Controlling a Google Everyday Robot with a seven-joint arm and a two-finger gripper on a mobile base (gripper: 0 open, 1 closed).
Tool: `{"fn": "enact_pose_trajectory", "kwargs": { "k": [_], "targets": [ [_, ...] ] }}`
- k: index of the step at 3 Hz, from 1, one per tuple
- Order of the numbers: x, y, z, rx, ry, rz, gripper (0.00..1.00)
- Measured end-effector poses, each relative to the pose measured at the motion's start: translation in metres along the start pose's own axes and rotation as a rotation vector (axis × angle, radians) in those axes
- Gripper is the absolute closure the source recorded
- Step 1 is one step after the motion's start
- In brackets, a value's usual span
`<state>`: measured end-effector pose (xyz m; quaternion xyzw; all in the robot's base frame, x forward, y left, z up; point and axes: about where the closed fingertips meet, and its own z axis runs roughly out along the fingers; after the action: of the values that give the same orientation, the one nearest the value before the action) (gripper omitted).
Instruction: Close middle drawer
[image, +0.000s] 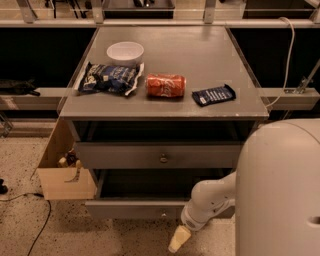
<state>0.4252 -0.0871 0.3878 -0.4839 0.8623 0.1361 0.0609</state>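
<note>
The middle drawer (130, 209) is the lower of the two grey fronts that show. It stands pulled out, with its dark box open above the front and a small knob (163, 214) at its centre. The uppermost drawer (125, 156), with the same knob, sits above it and further back. The lowest drawer is hidden. My gripper (178, 241) hangs on the white arm (207, 202) just in front of the middle drawer's front, below and right of its knob, near the floor.
On the cabinet top (200, 55) lie a white bowl (125, 51), a blue chip bag (107, 78), a red can (166, 85) and a dark blue bar (213, 95). An open cardboard box (62, 182) stands left of the cabinet. A cable (40, 220) crosses the floor. My white body (280, 190) fills the right.
</note>
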Motion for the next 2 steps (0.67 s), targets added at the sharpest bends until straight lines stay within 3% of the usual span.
{"fn": "enact_pose_trajectory", "kwargs": {
  "k": [1, 2],
  "targets": [
    [-0.0207, -0.0095, -0.0001, 0.027, -0.019, -0.05, 0.0],
    [-0.0207, -0.0095, -0.0001, 0.027, -0.019, -0.05, 0.0]
  ]
}}
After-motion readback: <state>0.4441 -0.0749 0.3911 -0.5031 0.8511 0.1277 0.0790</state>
